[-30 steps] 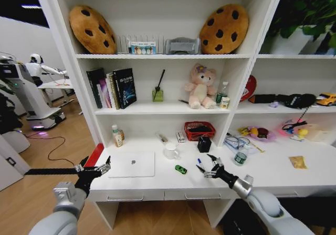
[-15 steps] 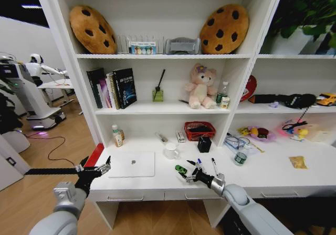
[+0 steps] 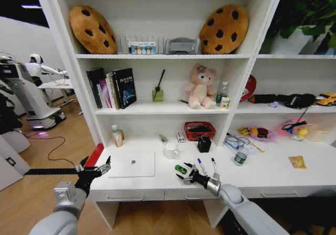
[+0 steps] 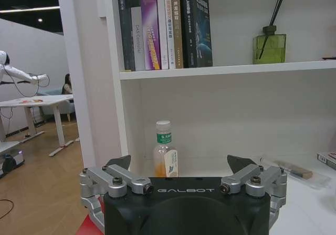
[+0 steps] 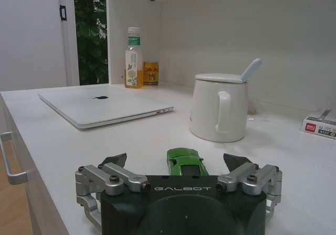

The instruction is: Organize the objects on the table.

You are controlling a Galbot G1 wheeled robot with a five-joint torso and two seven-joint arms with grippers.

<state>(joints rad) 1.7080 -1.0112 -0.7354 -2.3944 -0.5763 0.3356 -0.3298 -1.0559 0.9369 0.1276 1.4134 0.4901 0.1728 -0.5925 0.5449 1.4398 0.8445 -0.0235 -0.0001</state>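
The green toy car (image 3: 180, 169) sits on the white table (image 3: 262, 174) just right of the silver laptop (image 3: 131, 164). My right gripper (image 3: 185, 178) is low over the tabletop, open, right in front of the car. In the right wrist view the car (image 5: 186, 163) lies between the spread fingers (image 5: 118, 159), untouched. Two dark pens (image 3: 202, 166) lie just right of that gripper. A clear water bottle (image 3: 240, 157) and a yellow packet (image 3: 297, 162) lie farther right. My left gripper (image 3: 94, 167) hovers open and empty off the table's left end.
A white mug (image 3: 170, 151) with a spoon, a black box (image 3: 204, 143) and a red basket (image 3: 199, 130) stand behind the car. A juice bottle (image 3: 117, 136) stands at the back left. Shelves with books (image 3: 111, 88) rise above. Drawer handles (image 3: 122, 197) line the front.
My right gripper has swung left along the table's front, from beside the pens to just in front of the green toy car. The left arm has not moved.
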